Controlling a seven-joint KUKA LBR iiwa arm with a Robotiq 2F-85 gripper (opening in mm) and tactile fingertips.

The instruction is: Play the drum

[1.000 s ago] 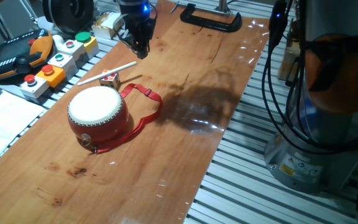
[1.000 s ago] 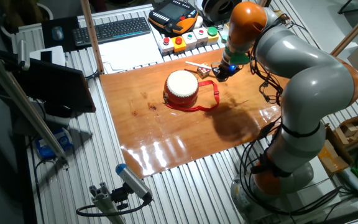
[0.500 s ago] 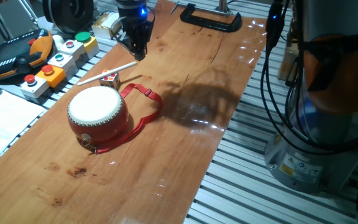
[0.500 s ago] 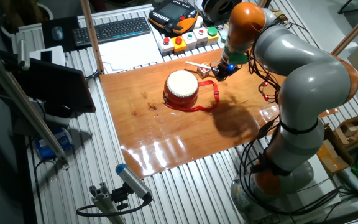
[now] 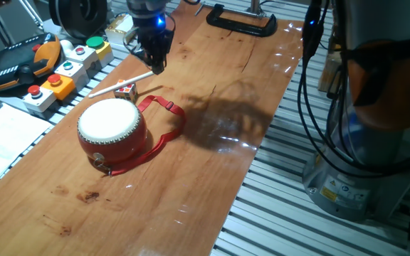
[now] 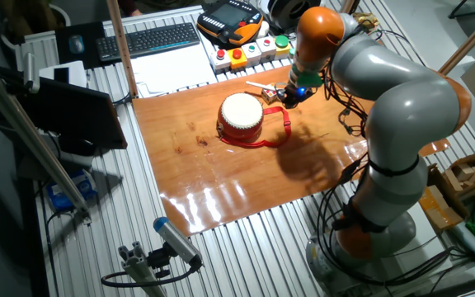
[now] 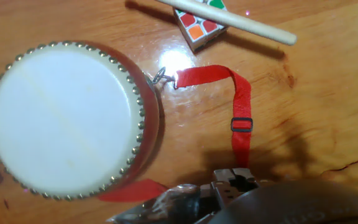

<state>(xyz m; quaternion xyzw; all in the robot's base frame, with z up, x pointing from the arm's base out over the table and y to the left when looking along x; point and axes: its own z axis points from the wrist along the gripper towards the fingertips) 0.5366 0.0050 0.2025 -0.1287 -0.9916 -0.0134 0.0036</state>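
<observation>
1. Looking across the wooden table (image 5: 212, 178), we see the drum (image 5: 112, 130) sitting skin-up near its left edge, with its red strap (image 5: 168, 128) looping out to the right.
2. Just beyond the drum lies a small multicoloured cube (image 5: 126, 91), with a pale drumstick (image 5: 122, 84) resting across it and pointing toward the button box (image 5: 66, 71) off the table's edge.
3. We find the gripper (image 5: 153, 65) hanging above the table behind the cube, clear of the drum; whether its fingers are apart or together we cannot tell.
4. Open wood stretches to the right of the strap and toward the near end, and a black clamp (image 5: 240, 23) grips the far end.
5. From the hand view, the strap's metal ring (image 7: 159, 77) sits at the drum's studded rim.
6. No writing is legible to us.
</observation>
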